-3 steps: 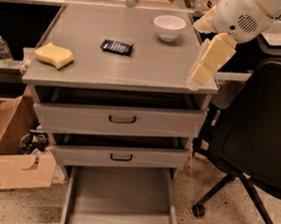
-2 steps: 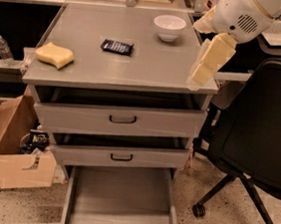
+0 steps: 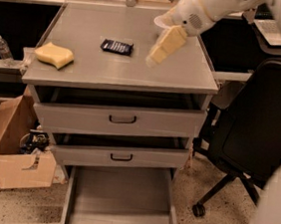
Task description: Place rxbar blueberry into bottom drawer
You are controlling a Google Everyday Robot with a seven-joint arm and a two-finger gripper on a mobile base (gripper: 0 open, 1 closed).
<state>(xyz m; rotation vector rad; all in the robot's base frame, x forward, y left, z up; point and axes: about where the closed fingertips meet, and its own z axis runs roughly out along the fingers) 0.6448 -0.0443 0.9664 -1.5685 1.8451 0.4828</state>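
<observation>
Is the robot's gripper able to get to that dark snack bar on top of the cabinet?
Probably yes. The rxbar blueberry lies flat and alone on the cabinet top, with nothing on it. The gripper hangs just right of it, with only bare grey surface between them.

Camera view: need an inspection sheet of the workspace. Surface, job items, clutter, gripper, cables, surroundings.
Surface: grey cabinet top, flat, carrying three items.
Job's things: rxbar blueberry lies flat on the top, centre-left. The bottom drawer is pulled out, nothing seen inside.
Clutter: yellow sponge near the left edge. White bowl at the back, mostly hidden by the arm.
Grippers: gripper hangs above the top, right of the bar and apart from it.
Cables: dark cables on the desk at the back left.
Surroundings: upper two drawers slightly open. Cardboard box on the floor at left, water bottle behind it. Black office chair at right.
</observation>
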